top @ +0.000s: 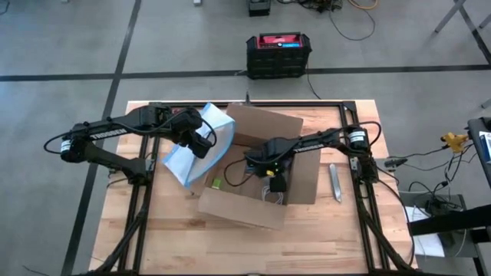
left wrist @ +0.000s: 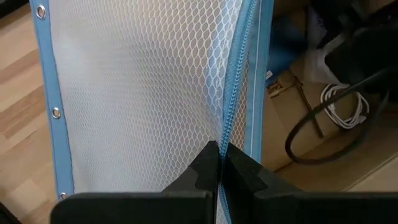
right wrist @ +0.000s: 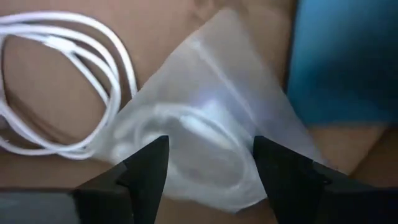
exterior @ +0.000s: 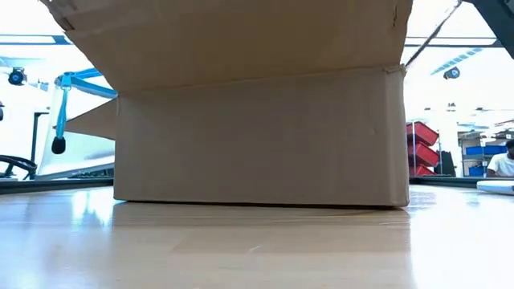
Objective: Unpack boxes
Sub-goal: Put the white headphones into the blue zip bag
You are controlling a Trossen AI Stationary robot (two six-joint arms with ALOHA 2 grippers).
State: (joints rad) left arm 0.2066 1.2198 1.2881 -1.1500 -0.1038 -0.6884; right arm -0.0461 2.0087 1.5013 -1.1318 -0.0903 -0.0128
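right wrist view, frame centre: my right gripper [right wrist: 208, 162] gapes over a limp, slippery cable pouch [right wrist: 205, 137] in the cardboard box [top: 257, 165]; pinch its corner.

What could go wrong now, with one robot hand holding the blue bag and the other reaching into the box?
The left gripper pinches the mesh bag only at its zipper edge, so it might slip free. The right gripper, open inside the cardboard box, hovers over a small clear pouch beside a loose white cable; it could snag that.

light: even overhead, soft shadows | low view: backlit, blown-out windows | right wrist view: blurred
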